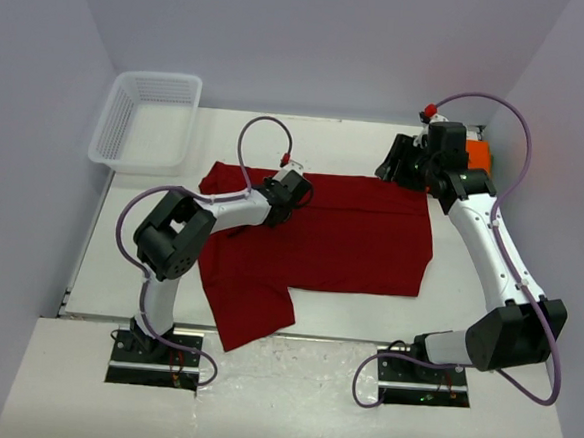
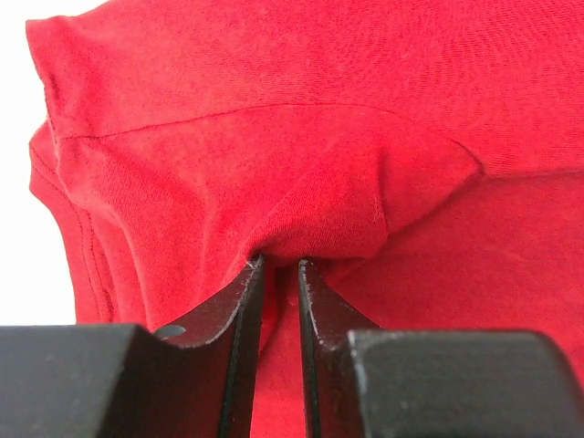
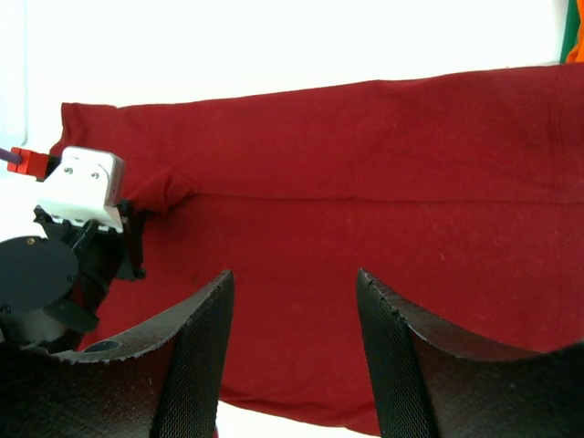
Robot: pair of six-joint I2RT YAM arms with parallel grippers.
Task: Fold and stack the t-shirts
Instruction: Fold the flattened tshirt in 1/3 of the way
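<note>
— What's the setting?

— A white table (image 1: 357, 143) boxed in by pale walls. The red shirt (image 1: 351, 238) is spread flat across its middle, and its near-left part runs down to the table's front edge.

— What's left of the shirt?

— A white basket (image 1: 146, 119) stands beyond its far-left corner, apart from the cloth.

— Next along?

— The left gripper (image 1: 296, 194) is down on the shirt's far-left part, close to the far hem. From the wrist, its fingers (image 2: 246, 301) are pressed nearly together with a pinch of red cloth caught between the tips. The fabric puckers up around them.

— And further right?

— The right gripper (image 1: 401, 167) hangs at the shirt's far-right corner. Its own camera shows the fingers (image 3: 196, 347) spread wide with nothing between them, looking along the shirt toward the other gripper.

— Is it touching the cloth?

— No, it's well above it.

— Any other shirts?

— An orange shirt (image 1: 480, 157) lies just past the red shirt's far-right corner, partly hidden behind that gripper. In the right wrist view a green edge (image 3: 569, 27) shows beside the orange. It is too thin a sliver to make out more.
</note>
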